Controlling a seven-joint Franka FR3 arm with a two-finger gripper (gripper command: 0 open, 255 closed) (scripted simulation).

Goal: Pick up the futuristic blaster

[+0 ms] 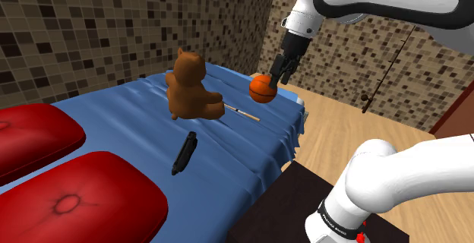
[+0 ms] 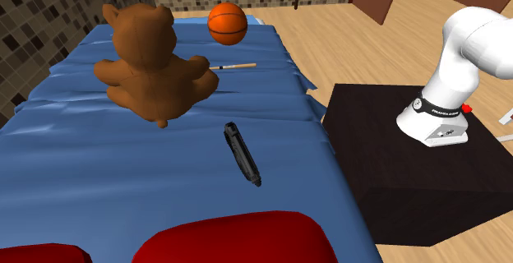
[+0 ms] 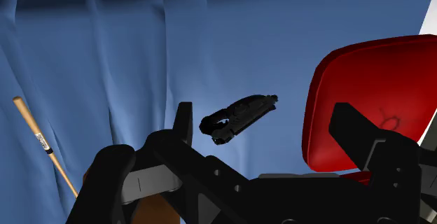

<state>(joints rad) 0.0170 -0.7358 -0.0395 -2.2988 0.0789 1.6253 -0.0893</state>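
The blaster (image 1: 184, 153) is a slim black gun lying flat on the blue bed sheet (image 1: 235, 154), between the teddy bear and the red pillows. In the second exterior view the blaster (image 2: 242, 153) rests near the bed's side edge facing the stand. My gripper (image 1: 282, 71) hangs in the air well above the bed, drawn just beside the orange ball in the shoulder view. In the wrist view the gripper (image 3: 264, 117) is open, its fingers (image 3: 183, 121) stand wide apart, and the blaster (image 3: 238, 116) lies far beyond them, untouched.
A brown teddy bear (image 1: 191, 88) sits mid-bed, with an orange basketball (image 1: 262, 88) and a thin wooden bat (image 1: 241, 112) behind it. Two red pillows (image 1: 76, 203) lie at the bed's near end. The dark stand (image 2: 411, 171) sits beside the bed on a wooden floor.
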